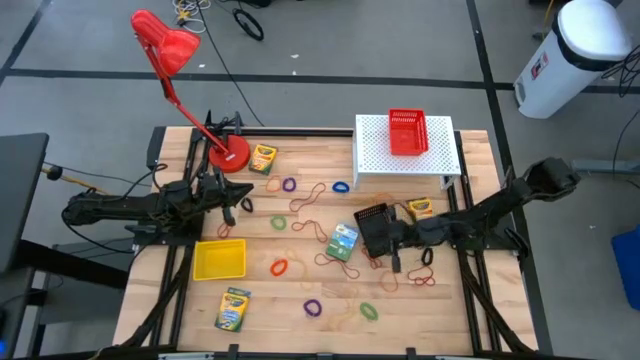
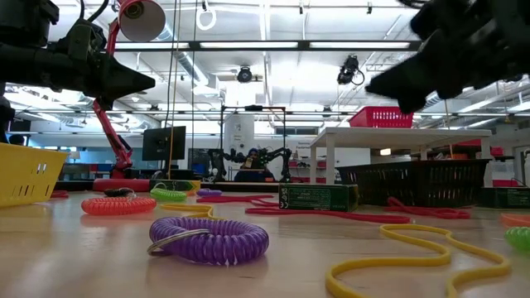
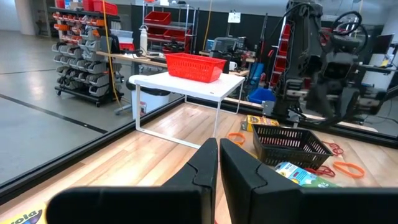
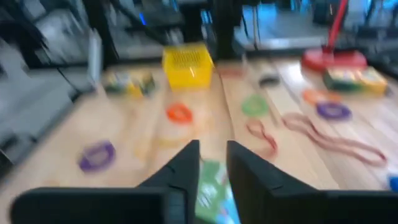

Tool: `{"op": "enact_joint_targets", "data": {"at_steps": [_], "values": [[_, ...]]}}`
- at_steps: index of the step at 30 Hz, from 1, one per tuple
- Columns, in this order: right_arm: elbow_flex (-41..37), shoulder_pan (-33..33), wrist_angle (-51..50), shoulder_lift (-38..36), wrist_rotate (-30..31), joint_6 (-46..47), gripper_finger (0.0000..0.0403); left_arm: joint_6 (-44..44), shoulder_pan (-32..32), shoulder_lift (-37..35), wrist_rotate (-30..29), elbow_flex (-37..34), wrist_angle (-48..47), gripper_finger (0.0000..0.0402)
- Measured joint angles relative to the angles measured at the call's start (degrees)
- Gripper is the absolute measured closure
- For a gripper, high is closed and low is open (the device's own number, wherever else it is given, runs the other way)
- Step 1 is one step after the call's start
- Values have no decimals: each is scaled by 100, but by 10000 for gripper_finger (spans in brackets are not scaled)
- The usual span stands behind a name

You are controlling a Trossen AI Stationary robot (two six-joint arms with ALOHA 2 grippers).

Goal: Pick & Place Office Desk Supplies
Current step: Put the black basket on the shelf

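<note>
My left gripper [image 1: 246, 205] hovers shut over the table's left side, beside the lamp base; in its wrist view [image 3: 219, 163] the fingers nearly meet. My right gripper [image 1: 378, 236] hangs open above the black mesh basket [image 1: 371, 217] and holds nothing; in its wrist view [image 4: 213, 163] a green crayon box [image 4: 211, 194] lies below the gap. The yellow basket [image 1: 219, 259] rests on the table. The red basket [image 1: 407, 131] sits on a white stand [image 1: 440, 150]. Crayon boxes [image 1: 262, 158] [image 1: 232, 309] [image 1: 421, 208] and coloured rubber bands [image 1: 312, 308] lie flat.
A red desk lamp [image 1: 165, 45] stands on its round base [image 1: 228, 155] at the far left. The white stand fills the far right corner. Rubber bands and coil loops [image 2: 207, 238] are scattered over the table's middle and near side. Black frame rails run along the table's edges.
</note>
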Motion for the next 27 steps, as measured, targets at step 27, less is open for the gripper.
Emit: {"op": "enact_joint_targets", "data": {"at_steps": [27], "values": [[4558,451,-9498,2041,-676,1166,230,-2,0,0,-5,0,-2,376]]}}
